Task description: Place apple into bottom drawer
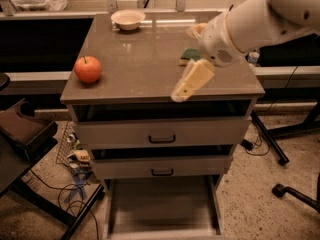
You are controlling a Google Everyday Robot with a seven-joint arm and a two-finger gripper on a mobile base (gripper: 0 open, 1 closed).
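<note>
The red-orange apple (pixel 88 69) sits on the left side of the cabinet top (pixel 135 59), near its front edge. The bottom drawer (pixel 162 211) is pulled out below the two upper drawers and its grey floor is bare. My gripper (pixel 191 80) hangs from the white arm (pixel 250 24) over the front right part of the top, well to the right of the apple and apart from it. It holds nothing that I can see.
A green sponge (pixel 188 55) lies partly hidden behind the gripper. A white bowl (pixel 128 19) stands at the back of the top. A dark chair (pixel 25 134) and cables (pixel 75 184) are on the left. A chair base (pixel 295 194) is on the right.
</note>
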